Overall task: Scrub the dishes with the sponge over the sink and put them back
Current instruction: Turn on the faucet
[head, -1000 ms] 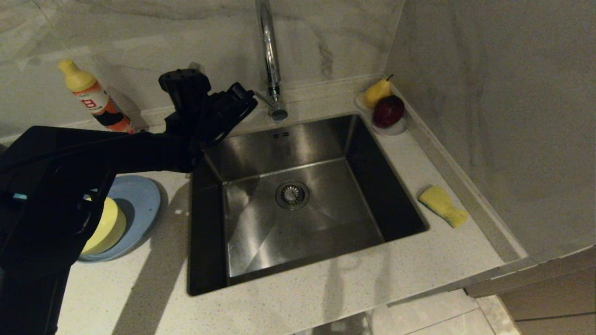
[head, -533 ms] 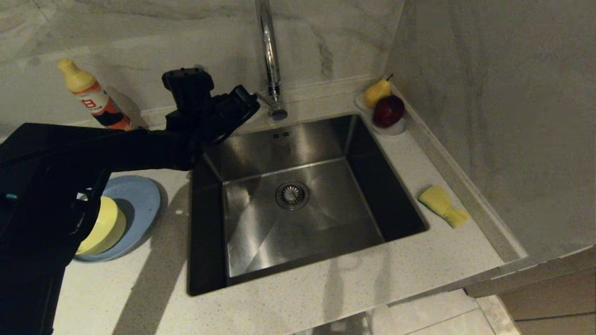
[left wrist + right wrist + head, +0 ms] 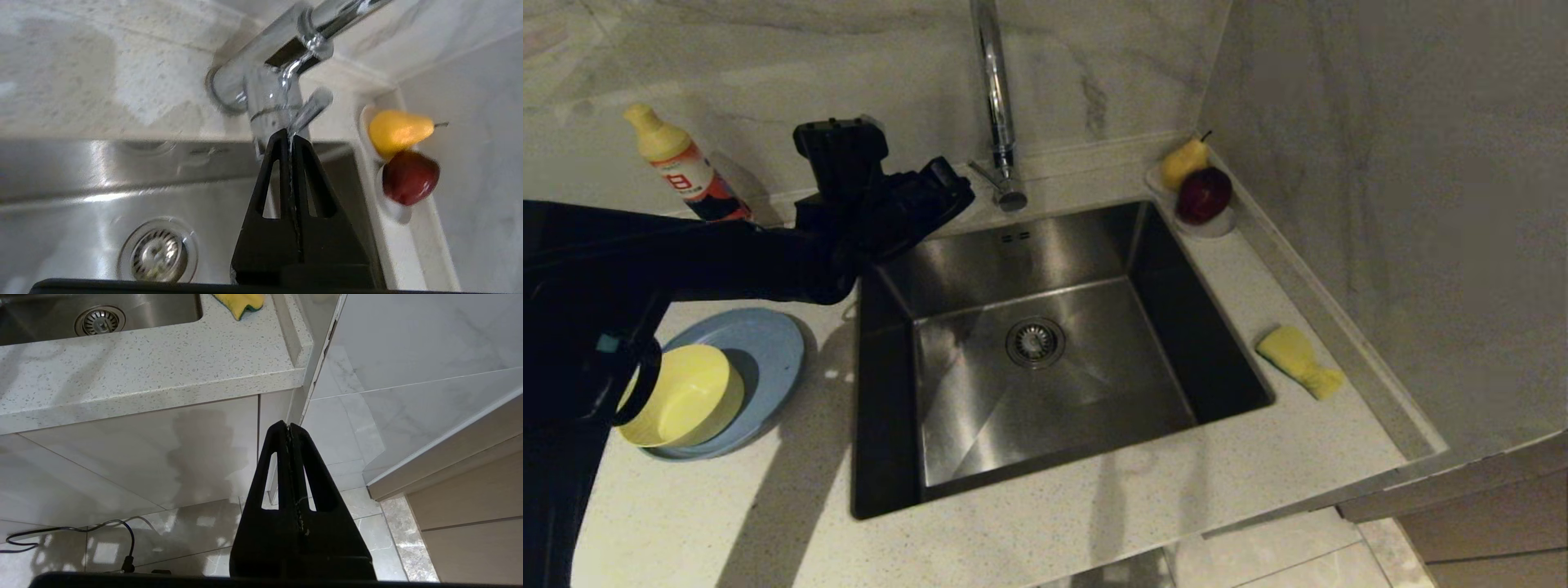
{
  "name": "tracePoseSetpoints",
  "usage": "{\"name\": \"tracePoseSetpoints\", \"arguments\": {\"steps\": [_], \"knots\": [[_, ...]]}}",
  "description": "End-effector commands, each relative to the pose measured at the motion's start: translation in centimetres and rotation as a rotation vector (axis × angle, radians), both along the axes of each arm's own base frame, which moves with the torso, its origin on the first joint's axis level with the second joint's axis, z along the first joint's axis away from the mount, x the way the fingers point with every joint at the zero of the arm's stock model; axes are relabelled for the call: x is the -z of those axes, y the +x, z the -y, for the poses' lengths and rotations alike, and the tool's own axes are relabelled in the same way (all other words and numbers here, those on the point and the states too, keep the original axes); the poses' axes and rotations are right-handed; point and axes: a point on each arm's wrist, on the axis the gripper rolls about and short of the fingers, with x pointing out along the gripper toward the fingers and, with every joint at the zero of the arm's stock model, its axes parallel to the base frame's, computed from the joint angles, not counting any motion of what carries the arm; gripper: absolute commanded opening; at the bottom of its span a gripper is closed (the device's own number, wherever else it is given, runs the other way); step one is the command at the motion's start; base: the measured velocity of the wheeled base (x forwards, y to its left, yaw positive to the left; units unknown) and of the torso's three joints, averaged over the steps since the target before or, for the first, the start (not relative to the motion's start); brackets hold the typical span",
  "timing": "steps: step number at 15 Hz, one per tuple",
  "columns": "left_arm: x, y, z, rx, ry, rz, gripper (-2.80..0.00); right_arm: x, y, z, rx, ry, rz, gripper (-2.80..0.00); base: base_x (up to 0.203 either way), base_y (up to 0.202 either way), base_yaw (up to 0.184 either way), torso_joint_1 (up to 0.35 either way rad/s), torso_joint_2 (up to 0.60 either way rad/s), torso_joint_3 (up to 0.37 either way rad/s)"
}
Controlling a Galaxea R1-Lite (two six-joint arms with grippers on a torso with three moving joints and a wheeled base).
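Dishes sit on the counter (image 3: 1029,539) at about 9 o'clock from the sink (image 3: 1045,359): pale yellow bowl (image 3: 682,404) resting on the light-blue plate (image 3: 760,351), partly hidden by the dark left arm. Teal bowl not visible. Sponge (image 3: 1298,359), yellow and a bit crumpled, lies on the counter at 3 o'clock from the sink, just beside its right rim; its thin green face shows in the right wrist view (image 3: 241,302). Sink basin has a round drain strainer (image 3: 1035,341) in the middle; chrome tap (image 3: 998,106) stands at 12 o'clock.

Left gripper (image 3: 956,186) hovers over the sink's 11 o'clock corner, tips just short of the tap's lever, jaws pressed fully together, holding nothing. In the left wrist view the closed tips (image 3: 287,139) point at the tap base (image 3: 269,94); contact cannot be told. Right gripper (image 3: 288,428) is parked low, off the counter edge, facing the cabinet front and floor tiles, jaws fully together, empty.

Detergent bottle (image 3: 682,167), yellow cap, leans at the back wall at 10 o'clock. Small dish at 1 o'clock holds a yellow pear (image 3: 1183,159) and a red apple (image 3: 1203,194), touching each other.
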Motion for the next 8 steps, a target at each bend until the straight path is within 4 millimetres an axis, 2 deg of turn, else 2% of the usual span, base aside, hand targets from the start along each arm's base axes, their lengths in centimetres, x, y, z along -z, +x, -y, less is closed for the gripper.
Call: {"name": "tracePoseSetpoints", "arguments": {"steps": [1,8], "knots": [[-1.3,-1.3,-0.3,0.002,-0.006,0.018,-2.80,0.0,0.0,0.0,-0.001,0.000,0.002,-2.80,0.000,0.000,0.000,0.000,0.00,0.000],[-3.3,-0.1,-0.1,-0.008,-0.043,0.113,-2.80,0.0,0.0,0.0,-0.002,0.000,0.002,-2.80,0.000,0.000,0.000,0.000,0.00,0.000]]}}
